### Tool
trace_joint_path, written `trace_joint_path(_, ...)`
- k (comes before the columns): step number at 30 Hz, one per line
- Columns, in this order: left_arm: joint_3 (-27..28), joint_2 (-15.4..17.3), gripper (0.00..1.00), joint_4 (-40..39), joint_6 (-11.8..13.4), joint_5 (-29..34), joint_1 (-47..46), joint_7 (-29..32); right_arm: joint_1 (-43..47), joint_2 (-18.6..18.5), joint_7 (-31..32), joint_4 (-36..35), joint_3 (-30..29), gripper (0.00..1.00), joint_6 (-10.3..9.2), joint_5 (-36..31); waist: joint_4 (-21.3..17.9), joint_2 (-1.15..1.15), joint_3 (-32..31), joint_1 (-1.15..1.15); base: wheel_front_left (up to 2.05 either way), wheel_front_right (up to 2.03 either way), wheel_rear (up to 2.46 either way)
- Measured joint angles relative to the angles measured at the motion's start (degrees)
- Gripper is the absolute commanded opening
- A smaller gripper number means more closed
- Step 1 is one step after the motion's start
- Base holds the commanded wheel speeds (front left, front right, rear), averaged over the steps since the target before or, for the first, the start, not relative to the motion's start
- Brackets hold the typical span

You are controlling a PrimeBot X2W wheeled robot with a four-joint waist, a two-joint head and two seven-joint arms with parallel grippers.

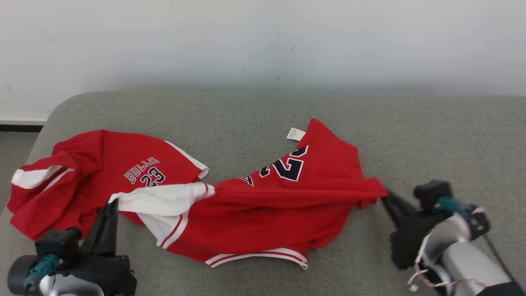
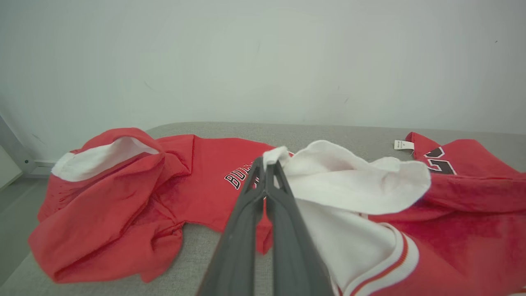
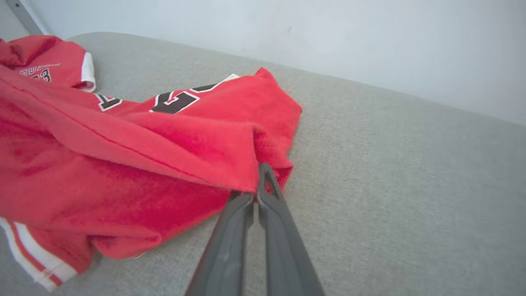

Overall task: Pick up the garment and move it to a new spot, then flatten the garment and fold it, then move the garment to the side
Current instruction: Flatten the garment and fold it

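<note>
red shirt (image 1: 271,205) lies crumpled mid grey couch (image 1: 411,131), stretched btwn both grippers. left gripper (image 1: 112,203), at 7 o'clock, pinches its white sleeve (image 1: 164,199). right gripper (image 1: 385,195), at 4 o'clock, pinches the shirt's red edge. more red cloth (image 1: 102,164) w/ "bulls 23" sits at 9 o'clock.

garment (image 1: 263,213): one red pile; I cannot tell if it is one piece or two
grippers: two, the left gripper (image 1: 111,203) and the right gripper (image 1: 386,196)
fingers on each gripper: two
white tag (image 1: 295,134): one
black number prints: two, the small print (image 1: 153,176) and the big print (image 1: 287,164)
grey cushion (image 1: 411,135): one
</note>
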Motion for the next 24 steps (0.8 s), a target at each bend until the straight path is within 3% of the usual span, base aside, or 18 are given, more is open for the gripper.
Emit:
trace_joint_path(10, -1.33, 0.58, 0.0, -4.54, -0.15, 2.57, -2.6, -0.69, -2.41, -5.3, -4.86, -1.14, -5.78, 0.0, -2.15, -0.85, -3.68, 0.0, -0.51, 0.0, 0.0, 0.0, 0.0)
trace_joint_path(18, -10.49, -4.28, 0.0, -6.93, -4.71, 3.85, -2.43, -0.2, 0.68, -7.24, -6.48, -1.16, -6.42, 0.0, -3.19, -0.85, -6.34, 0.0, -0.6, 0.0, 0.0, 0.0, 0.0)
trace_joint_path(24, -14.86, -6.03, 0.0, -3.93, -7.22, 3.85, -0.85, 2.81, 4.44, -5.56, -5.63, 1.87, -4.48, 0.0, -1.76, 0.26, -7.06, 0.0, -0.14, 0.0, 0.0, 0.0, 0.0)
